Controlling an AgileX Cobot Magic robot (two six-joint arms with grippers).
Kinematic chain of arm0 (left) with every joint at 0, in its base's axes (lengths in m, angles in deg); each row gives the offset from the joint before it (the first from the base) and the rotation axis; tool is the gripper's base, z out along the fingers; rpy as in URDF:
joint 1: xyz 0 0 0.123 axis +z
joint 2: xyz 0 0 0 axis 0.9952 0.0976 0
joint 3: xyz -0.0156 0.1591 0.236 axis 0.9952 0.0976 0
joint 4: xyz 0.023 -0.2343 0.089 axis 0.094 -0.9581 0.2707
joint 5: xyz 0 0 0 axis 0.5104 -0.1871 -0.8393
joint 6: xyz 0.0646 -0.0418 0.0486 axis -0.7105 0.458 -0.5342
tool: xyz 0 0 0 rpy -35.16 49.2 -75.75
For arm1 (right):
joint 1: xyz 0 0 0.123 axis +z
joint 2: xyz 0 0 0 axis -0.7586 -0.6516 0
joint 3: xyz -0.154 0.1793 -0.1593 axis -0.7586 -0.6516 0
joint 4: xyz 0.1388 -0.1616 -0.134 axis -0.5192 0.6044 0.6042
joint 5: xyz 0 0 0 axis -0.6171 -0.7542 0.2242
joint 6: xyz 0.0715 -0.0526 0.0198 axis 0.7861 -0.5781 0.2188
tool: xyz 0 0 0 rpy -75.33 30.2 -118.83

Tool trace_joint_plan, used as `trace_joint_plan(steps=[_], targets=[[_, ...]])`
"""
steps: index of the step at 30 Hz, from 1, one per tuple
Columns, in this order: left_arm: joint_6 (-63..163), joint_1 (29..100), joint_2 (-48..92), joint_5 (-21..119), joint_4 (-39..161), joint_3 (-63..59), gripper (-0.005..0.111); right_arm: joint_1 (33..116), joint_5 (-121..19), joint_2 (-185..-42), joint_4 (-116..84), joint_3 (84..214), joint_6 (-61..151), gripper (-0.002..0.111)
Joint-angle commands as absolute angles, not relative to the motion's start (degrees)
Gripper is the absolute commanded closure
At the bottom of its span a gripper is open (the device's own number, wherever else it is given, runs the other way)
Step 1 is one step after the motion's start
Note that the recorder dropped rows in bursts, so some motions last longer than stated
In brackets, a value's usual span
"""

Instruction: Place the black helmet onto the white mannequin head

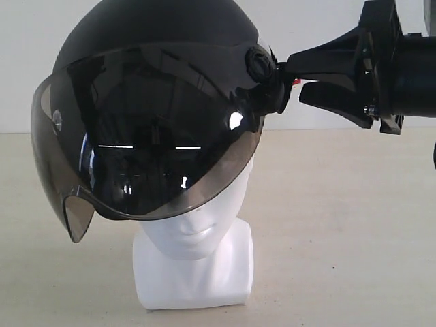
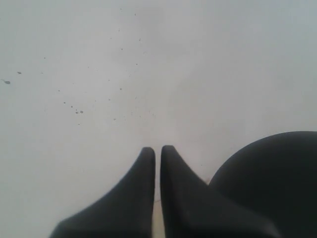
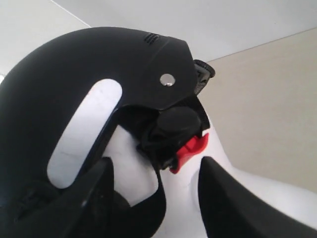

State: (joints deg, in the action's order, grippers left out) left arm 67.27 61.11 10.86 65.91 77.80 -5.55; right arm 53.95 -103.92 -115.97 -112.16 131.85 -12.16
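Observation:
The black helmet (image 1: 157, 27) sits over the white mannequin head (image 1: 204, 231), its smoky visor (image 1: 150, 136) down over the face; only chin, neck and base (image 1: 191, 279) show. My right gripper (image 1: 296, 78) is open at the helmet's side by the visor pivot. In the right wrist view the right gripper (image 3: 156, 163) straddles the helmet's (image 3: 74, 74) lower rim and a red strap buckle (image 3: 190, 151), with the white mannequin head (image 3: 223, 188) behind. My left gripper (image 2: 157, 148) is shut on nothing, next to the dark dome of the helmet (image 2: 272, 178). It is hidden in the exterior view.
The mannequin stands on a pale beige table (image 1: 340, 225) in front of a white wall (image 1: 320, 20). The right arm's black wrist (image 1: 409, 68) reaches in from the upper right edge.

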Motion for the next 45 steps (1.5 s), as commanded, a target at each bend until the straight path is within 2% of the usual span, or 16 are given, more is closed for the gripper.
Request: trace_joint_plan(steps=[1, 15, 16, 17, 20, 30, 45], targets=[[65.6, 60.8, 11.0, 65.7, 76.4, -5.9, 0.102, 54.0, -106.2, -117.5, -114.5, 132.0, -13.3, 0.058], [65.2, 60.8, 11.0, 65.7, 76.4, -5.9, 0.102, 58.6, -106.1, -119.7, -116.3, 132.0, -14.4, 0.059], [64.6, 60.8, 11.0, 65.7, 76.4, -5.9, 0.102, 58.6, -106.1, -119.7, -116.3, 132.0, -14.1, 0.062], [64.6, 60.8, 11.0, 65.7, 76.4, -5.9, 0.102, 58.6, -106.1, -119.7, -116.3, 132.0, -13.6, 0.071], [64.6, 60.8, 11.0, 65.7, 76.4, -5.9, 0.102, 58.6, -105.7, -119.7, -114.9, 132.0, -13.6, 0.108], [64.6, 60.8, 11.0, 65.7, 76.4, -5.9, 0.102, 58.6, -97.8, -119.7, -100.4, 132.0, -5.7, 0.108], [64.6, 60.8, 11.0, 65.7, 75.9, -5.9, 0.102, 58.6, -92.1, -119.7, -92.6, 132.0, -1.0, 0.108]])
